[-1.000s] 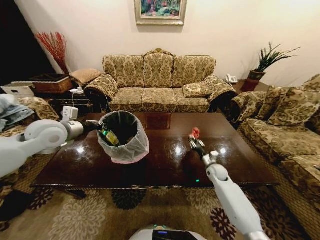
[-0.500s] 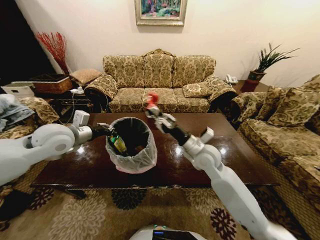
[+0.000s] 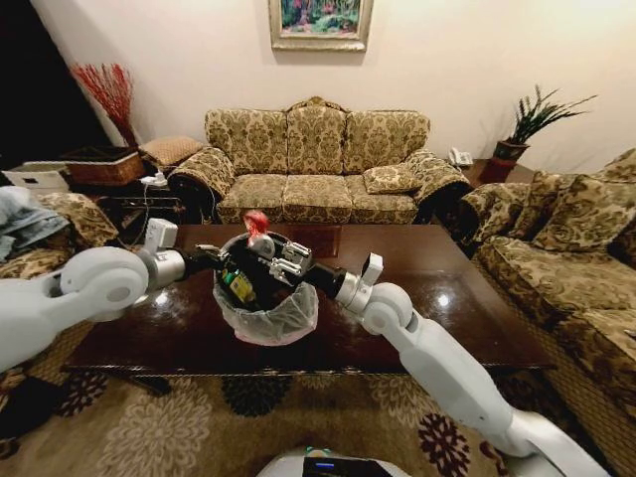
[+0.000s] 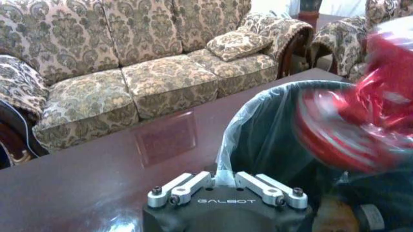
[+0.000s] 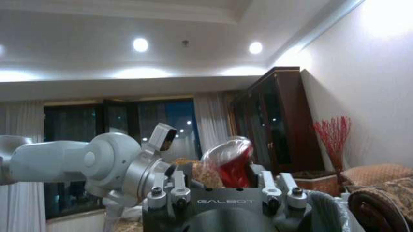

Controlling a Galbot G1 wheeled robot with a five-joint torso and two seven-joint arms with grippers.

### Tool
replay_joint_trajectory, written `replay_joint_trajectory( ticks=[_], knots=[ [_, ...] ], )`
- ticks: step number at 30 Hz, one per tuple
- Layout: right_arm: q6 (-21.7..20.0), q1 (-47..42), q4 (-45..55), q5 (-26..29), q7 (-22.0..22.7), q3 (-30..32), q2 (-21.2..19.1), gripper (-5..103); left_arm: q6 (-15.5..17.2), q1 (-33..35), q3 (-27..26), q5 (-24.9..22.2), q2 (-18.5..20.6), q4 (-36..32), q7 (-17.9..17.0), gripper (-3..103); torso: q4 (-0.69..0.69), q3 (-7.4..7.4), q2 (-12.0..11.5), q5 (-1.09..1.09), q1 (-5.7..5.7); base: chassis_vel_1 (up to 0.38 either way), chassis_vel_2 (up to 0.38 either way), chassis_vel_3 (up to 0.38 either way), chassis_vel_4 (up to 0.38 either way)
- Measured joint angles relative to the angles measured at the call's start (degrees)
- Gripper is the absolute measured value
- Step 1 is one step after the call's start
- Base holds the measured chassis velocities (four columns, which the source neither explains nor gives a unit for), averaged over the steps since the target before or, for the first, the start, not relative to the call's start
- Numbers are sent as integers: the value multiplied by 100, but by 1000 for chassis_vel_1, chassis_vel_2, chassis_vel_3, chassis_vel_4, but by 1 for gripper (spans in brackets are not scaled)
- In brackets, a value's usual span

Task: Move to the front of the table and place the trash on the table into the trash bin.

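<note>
Red crumpled wrapper [image 3: 256, 222]: being let go by right gripper [image 3: 262, 241], above far rim of trash bin [image 3: 268, 316], mid-table [image 3: 447, 318]. Left gripper [image 3: 213, 260] clamps the bin's liner at left rim. Risk: released off-centre, wrapper glances off rim onto tabletop.

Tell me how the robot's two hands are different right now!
The left gripper pinches the whitish bag at the trash bin's rim, while the right gripper is letting go of the crumpled red wrapper. The left one sits at the bin's side on the robot's left; the right one reaches across above the bin's dark opening. Only the left one has its fingers shut on something, but both are at the bin on the table.
</note>
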Motion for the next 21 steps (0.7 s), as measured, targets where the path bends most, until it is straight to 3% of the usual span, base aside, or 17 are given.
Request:
replay_joint_trajectory(
  ticks=[2, 5, 7, 10, 12, 16, 21],
  knots=[
    [0, -4, -4, -4, 1, 0, 0, 61, 2, 0, 2, 0, -10, 5, 0, 2, 0, 0, 0, 0, 0, 0, 0, 0, 0],
    [4, -18, 3, 6, -4, 22, -20, 77, 4, 0, 10, 0, -39, 30, 0, 2, 0, 0, 0, 0, 0, 0, 0, 0, 0],
    [5, -26, 8, 12, -8, 33, -29, 77, 4, 1, 13, 0, -47, 36, -1, 2, 0, 0, 0, 0, 0, 0, 0, 0, 0],
    [14, -89, 53, 42, -14, 97, -69, 92, 11, 6, 23, 3, -77, 45, 1, 2, 0, 0, 0, 0, 0, 0, 0, 0, 0],
    [16, -105, 64, 49, -15, 119, -75, 97, 12, 6, 25, 6, -85, 53, 2, 2, 0, 0, 0, 0, 0, 0, 0, 0, 0],
    [29, -283, 197, 134, 4, 362, -108, 100, 47, 7, 34, 14, -159, 120, -6, 2, 1, 0, -1, 0, 0, 0, 0, 0, 0],
    [258, -949, 595, 157, 752, 895, -458, 100, 150, -50, 10, -227, -240, 266, -291, 2, 1, 0, -1, -2, 0, 0, 0, 0, 0]
  ],
)
